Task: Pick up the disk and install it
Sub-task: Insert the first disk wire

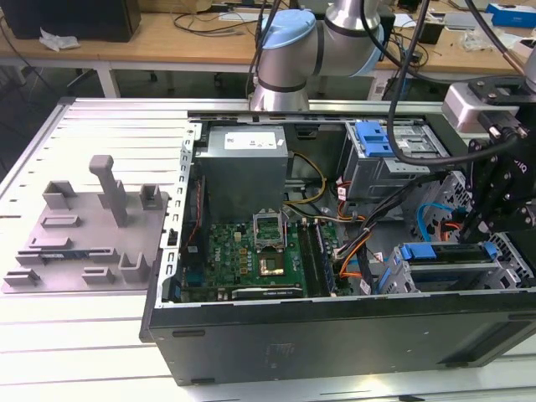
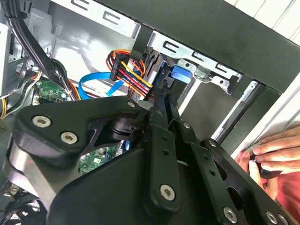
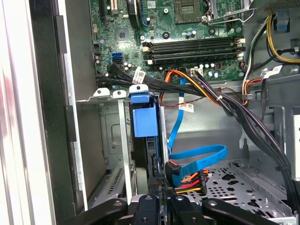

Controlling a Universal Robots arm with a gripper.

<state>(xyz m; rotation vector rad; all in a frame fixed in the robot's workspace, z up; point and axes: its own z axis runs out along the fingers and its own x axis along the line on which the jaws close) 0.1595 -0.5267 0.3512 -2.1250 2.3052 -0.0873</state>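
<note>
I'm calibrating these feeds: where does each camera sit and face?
Exterior view: off the arm, looking down into the open case; arm and tool show.
First wrist view: on the arm, looking past the tool at the disk.
Second wrist view: on the arm, behind the tool's linkage, facing the drive cage; a person's hand at the case rim.
Both wrist views share the blue cable.

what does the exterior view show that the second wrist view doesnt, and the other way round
The exterior view adds the grey fixture plate lying beside the computer case, and the big grey metal box inside it.

The second wrist view adds a person's hand just outside the case wall.

Both share the disk sitting in its bay, which appears as a blue tab in the wrist view. They also share the green circuit board and the coloured wires.
</note>
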